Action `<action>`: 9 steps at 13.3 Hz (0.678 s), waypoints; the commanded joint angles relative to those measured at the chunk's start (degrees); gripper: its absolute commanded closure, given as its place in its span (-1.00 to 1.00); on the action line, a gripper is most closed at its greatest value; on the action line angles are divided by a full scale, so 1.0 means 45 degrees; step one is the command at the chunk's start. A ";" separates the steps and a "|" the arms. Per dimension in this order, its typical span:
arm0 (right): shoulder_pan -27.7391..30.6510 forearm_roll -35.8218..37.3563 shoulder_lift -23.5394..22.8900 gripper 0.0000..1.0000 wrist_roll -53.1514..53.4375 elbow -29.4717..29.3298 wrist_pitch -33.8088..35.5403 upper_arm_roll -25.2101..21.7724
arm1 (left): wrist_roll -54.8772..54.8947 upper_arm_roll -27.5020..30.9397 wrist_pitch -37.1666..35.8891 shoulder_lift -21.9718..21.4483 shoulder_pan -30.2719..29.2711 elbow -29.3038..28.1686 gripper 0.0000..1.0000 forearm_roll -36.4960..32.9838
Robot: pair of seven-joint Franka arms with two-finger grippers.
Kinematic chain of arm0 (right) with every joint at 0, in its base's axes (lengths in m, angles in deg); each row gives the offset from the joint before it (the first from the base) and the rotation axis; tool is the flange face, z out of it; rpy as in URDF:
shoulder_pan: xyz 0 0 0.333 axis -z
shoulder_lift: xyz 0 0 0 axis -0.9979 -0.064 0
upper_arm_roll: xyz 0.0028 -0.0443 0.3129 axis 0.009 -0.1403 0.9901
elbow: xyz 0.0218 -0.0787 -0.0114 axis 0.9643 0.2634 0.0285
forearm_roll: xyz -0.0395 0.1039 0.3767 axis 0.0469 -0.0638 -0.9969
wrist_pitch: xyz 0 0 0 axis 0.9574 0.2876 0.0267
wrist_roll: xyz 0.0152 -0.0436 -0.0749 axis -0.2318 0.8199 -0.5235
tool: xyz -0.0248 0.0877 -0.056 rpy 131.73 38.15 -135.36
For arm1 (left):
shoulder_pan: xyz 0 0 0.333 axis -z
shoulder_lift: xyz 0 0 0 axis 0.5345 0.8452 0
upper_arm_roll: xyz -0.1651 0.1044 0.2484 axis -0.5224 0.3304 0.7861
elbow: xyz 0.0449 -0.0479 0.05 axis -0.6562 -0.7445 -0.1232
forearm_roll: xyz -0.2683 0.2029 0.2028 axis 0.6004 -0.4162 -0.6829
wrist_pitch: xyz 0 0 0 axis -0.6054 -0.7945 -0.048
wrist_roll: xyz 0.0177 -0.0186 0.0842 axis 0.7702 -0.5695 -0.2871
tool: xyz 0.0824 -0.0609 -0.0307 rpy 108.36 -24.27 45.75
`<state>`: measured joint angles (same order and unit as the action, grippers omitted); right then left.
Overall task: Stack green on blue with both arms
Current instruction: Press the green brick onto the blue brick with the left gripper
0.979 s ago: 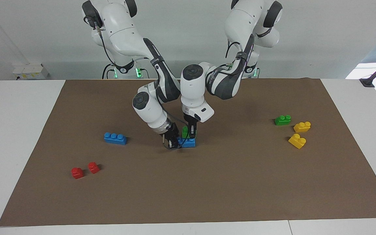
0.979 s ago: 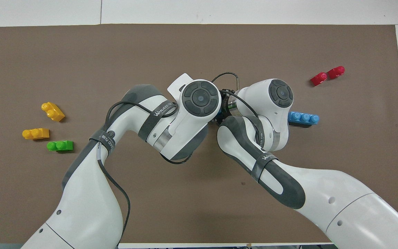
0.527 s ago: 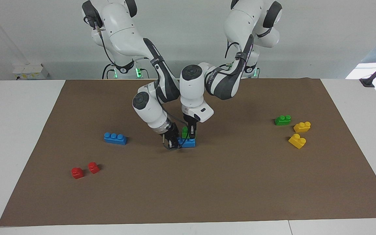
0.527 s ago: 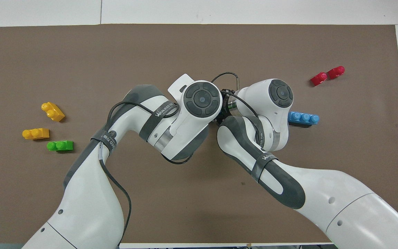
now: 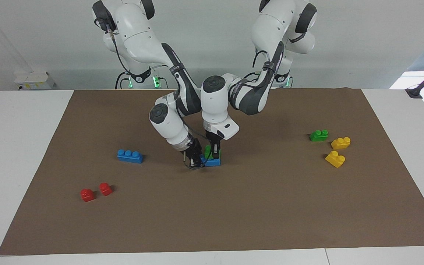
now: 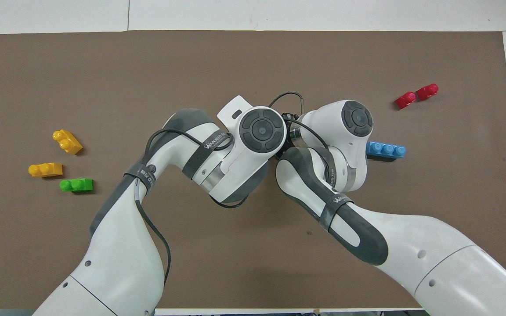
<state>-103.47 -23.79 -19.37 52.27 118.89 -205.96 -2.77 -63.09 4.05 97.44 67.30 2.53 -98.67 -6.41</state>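
Observation:
A green brick sits upright on a blue brick that lies on the brown mat at mid-table. My left gripper comes straight down and is shut on the green brick. My right gripper reaches in at a slant and is shut on the blue brick's end toward the right arm's end of the table. In the overhead view both grippers and both held bricks are hidden under the two wrists. A second blue brick and a second green brick lie loose on the mat.
Two yellow bricks lie beside the loose green brick toward the left arm's end. Two red bricks lie toward the right arm's end, farther from the robots than the loose blue brick.
My left gripper has come down a little with the green brick, which now rests lower on the blue brick. The right gripper and the blue brick have stayed in place.

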 commanded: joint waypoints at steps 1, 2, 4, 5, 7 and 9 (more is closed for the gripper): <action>0.0019 -0.0211 -0.0052 1.00 -0.0066 0.0342 -0.0548 0.0003 | -0.0402 0.0209 0.0209 0.0091 0.0226 -0.0091 1.00 -0.0303; 0.0000 -0.0211 -0.0052 1.00 -0.0086 0.0342 -0.0548 0.0003 | -0.0422 0.0248 0.0248 0.0091 0.0246 -0.0227 1.00 -0.0322; 0.0019 -0.0211 -0.0052 1.00 -0.0125 0.0381 -0.0548 0.0003 | -0.0869 0.0248 0.0462 0.0072 0.0265 -0.0404 1.00 -0.0825; 0.0019 -0.0211 -0.0052 1.00 -0.0222 0.0381 -0.0567 0.0003 | -0.1452 0.0248 0.0598 0.0091 0.0246 -0.0443 1.00 -0.1352; 0.0019 -0.0211 -0.0052 1.00 -0.0242 0.0400 -0.0567 0.0003 | -0.1497 0.0248 0.0639 0.0072 0.0304 -0.0502 1.00 -0.1533; 0.0019 -0.0211 -0.0052 1.00 -0.0242 0.0420 -0.0567 0.0003 | -0.1438 0.0228 0.0600 0.0072 0.0324 -0.0366 -0.17 -0.1708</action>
<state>-103.47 -23.79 -19.36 52.27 118.98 -206.30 -2.74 -68.33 4.00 98.79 67.59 3.40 -99.86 -11.74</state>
